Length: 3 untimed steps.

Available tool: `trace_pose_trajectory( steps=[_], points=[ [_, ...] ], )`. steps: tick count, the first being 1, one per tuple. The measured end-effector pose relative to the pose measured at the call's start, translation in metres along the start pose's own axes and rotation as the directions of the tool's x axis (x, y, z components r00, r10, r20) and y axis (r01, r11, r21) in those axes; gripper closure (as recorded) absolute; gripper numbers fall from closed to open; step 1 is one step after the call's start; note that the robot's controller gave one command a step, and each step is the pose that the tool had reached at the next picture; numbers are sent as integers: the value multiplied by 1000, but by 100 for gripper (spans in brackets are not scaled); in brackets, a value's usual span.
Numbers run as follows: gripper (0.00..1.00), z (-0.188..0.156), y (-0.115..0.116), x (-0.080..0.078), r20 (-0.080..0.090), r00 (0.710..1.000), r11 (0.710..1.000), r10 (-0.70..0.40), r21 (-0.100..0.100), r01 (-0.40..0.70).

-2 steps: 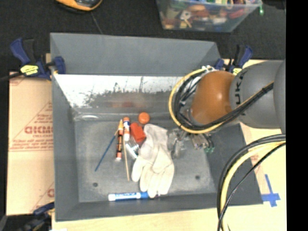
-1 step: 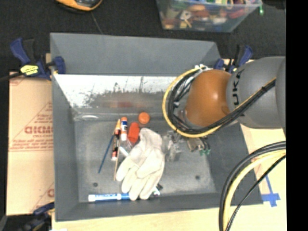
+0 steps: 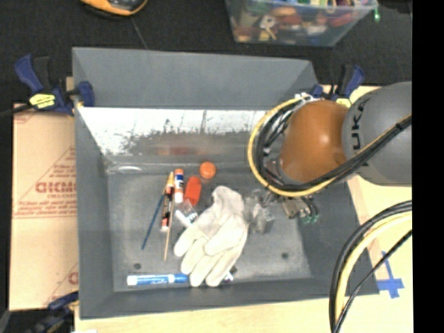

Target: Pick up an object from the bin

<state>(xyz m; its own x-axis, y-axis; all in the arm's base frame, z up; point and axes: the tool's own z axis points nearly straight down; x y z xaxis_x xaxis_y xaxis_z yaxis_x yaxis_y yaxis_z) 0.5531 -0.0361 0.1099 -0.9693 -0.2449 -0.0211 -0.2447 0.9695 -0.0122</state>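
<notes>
Where the white fabric work glove (image 3: 211,238) sprawls near the middle of the grey metal bin (image 3: 97,207), the gripper (image 3: 261,215) hangs low, just beside the glove at its 2 o'clock.
Whether the gripper is wide or narrow cannot be told. At the glove's 11 o'clock lie a red-orange tube (image 3: 192,190) and a round orange cap (image 3: 207,168); at 9 o'clock, a wooden pencil (image 3: 166,222) and a thin blue pen (image 3: 153,222); at 7 o'clock, a blue-and-white marker (image 3: 158,279).

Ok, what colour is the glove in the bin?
Off-white; the glove shows plainly in the camera view.
</notes>
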Motion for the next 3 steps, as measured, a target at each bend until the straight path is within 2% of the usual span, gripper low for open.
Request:
trace_pose_trajectory(
  steps=[1, 2, 3],
  points=[
    [100, 34, 26, 14, 0, 998, 998, 61, -3, -61],
    [100, 38, 50, -44, 10, 987, 987, -161, 8, 161],
    [100, 37, 26, -36, 4, 1000, 1000, -18, -1, 18]
  ],
)
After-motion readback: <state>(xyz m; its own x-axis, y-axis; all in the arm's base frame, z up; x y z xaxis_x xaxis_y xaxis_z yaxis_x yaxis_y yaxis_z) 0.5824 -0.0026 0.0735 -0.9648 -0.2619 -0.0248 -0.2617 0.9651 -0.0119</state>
